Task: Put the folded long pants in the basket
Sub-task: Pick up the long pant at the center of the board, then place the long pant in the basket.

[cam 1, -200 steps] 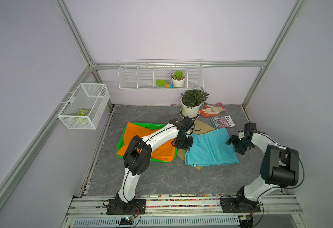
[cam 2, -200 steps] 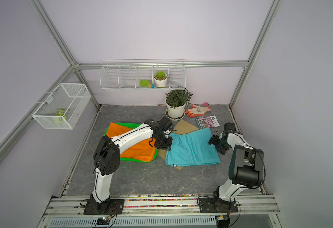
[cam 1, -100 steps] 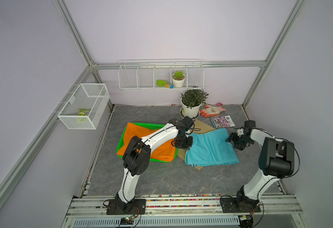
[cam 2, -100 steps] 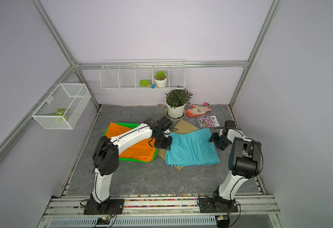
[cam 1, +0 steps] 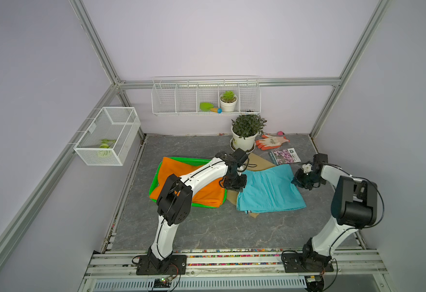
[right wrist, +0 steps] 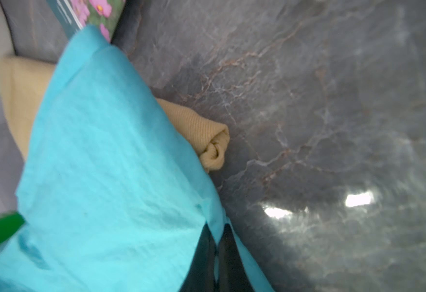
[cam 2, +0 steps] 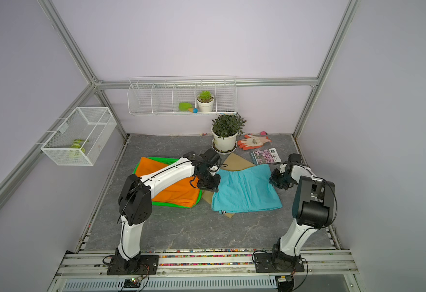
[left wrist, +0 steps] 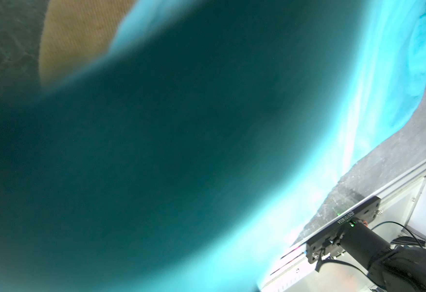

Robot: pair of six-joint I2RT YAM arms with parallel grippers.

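The teal folded long pants (cam 1: 270, 192) (cam 2: 247, 189) lie right of the green basket (cam 1: 154, 187) (cam 2: 176, 205), on top of the tan pants (cam 1: 260, 163) (right wrist: 207, 136). Orange pants (cam 1: 174, 168) (cam 2: 179, 194) fill the basket. My left gripper (cam 1: 234, 184) (cam 2: 208, 185) is down on the teal pants' left edge, shut on it. Teal cloth (left wrist: 181, 151) blurs most of the left wrist view and hides the jaws. My right gripper (cam 1: 299, 180) (right wrist: 215, 242) is shut on the teal pants' right edge (right wrist: 106, 177), with cloth pinched between its dark fingers (right wrist: 202, 252).
A potted plant (cam 1: 244, 134), orange-and-white gloves (cam 1: 271, 141) and a flower booklet (cam 1: 284, 156) sit behind the pants. A long white wire rack (cam 1: 205, 96) hangs on the back wall. A white mesh box (cam 1: 108, 136) hangs on the left wall.
My right gripper has moved in to the teal pants' right edge and closed on the cloth. The left arm has stayed where it was, still shut.
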